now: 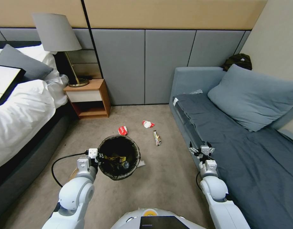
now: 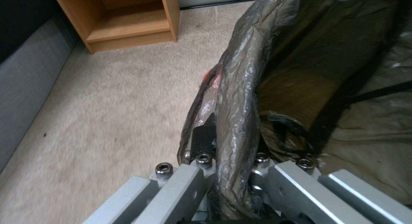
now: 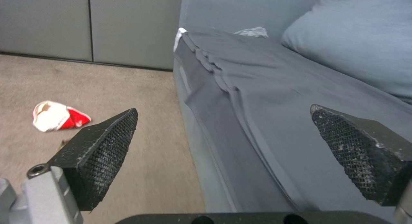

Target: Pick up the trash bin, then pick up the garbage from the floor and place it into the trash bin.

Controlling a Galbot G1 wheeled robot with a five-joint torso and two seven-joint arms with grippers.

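The trash bin (image 1: 118, 157) with its black liner hangs above the carpet, and my left gripper (image 1: 96, 156) is shut on its near-left rim. In the left wrist view the gripper (image 2: 231, 153) pinches the liner-covered rim of the bin (image 2: 300, 88). Some litter lies inside the bin. Garbage lies on the floor beyond it: a red-and-white packet (image 1: 122, 130), a second packet (image 1: 148, 124) (image 3: 58, 115) and a dark wrapper (image 1: 157, 137). A white scrap (image 1: 141, 163) peeks out beside the bin. My right gripper (image 1: 202, 149) (image 3: 227, 134) hangs open and holds nothing by the sofa's edge.
A grey sofa (image 1: 235, 143) with a blue pillow (image 1: 254, 95) runs along the right. The bed (image 1: 22, 121) lies at the left. A wooden nightstand (image 1: 89, 98) with a lamp (image 1: 57, 35) stands against the back wall. Carpet lies between them.
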